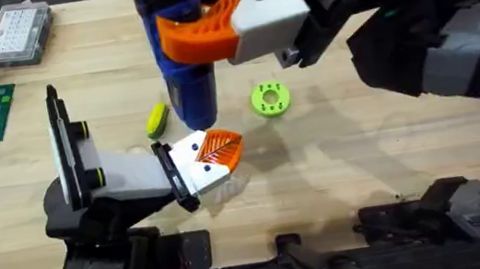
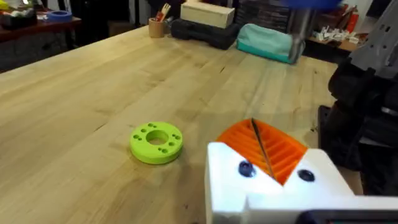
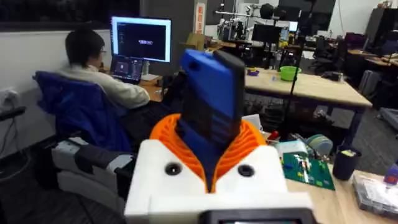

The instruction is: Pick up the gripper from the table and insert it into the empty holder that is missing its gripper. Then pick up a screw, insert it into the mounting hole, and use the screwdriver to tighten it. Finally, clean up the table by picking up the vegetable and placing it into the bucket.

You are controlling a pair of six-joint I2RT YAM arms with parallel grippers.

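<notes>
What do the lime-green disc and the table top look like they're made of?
The lime-green disc looks like matte moulded or printed plastic: uniform colour, clean round holes, no shine. The table top looks like light wood, perhaps butcher block: visible grain and plank seams, satin finish.

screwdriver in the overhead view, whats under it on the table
The screwdriver, clamped in the right hand, hangs bit-down over the wood. Beside its lower end lie the vegetable and a lime-green disc. Its own body covers the spot straight below.
</notes>
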